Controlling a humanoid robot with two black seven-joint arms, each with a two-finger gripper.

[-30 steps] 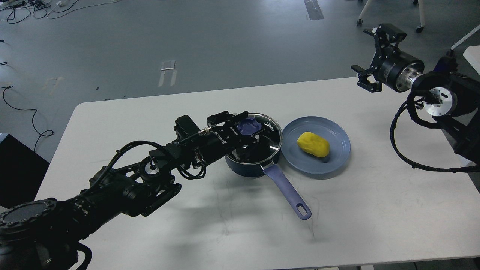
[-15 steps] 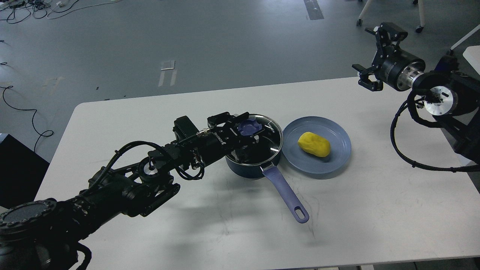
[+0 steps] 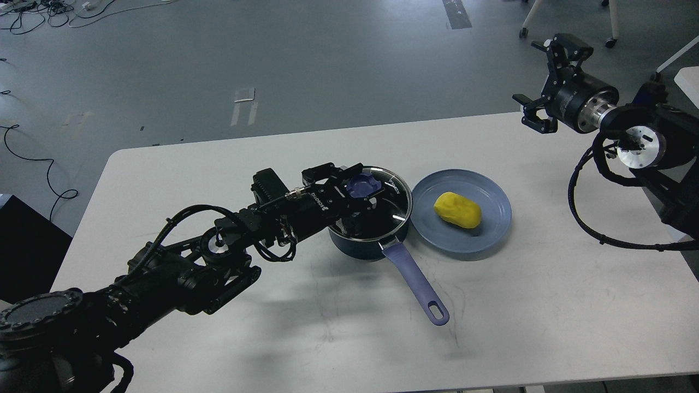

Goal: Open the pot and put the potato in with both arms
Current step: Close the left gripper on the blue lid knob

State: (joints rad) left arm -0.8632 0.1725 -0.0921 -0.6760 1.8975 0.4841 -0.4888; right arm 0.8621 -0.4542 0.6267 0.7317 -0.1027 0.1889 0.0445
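Item: glass lid (image 3: 382, 204), blue knob (image 3: 361, 187) between my left gripper (image 3: 357, 188) fingers, apparently closed on it. Lift straight, level. Right gripper (image 3: 538, 82): spread wide, empty.

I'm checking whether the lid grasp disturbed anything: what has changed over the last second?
The pot turned slightly: its handle tip swung a little toward the left. The left gripper stays around the lid knob, lid still on. The potato still lies on the plate; the right gripper hangs open, apart, barely shifted.
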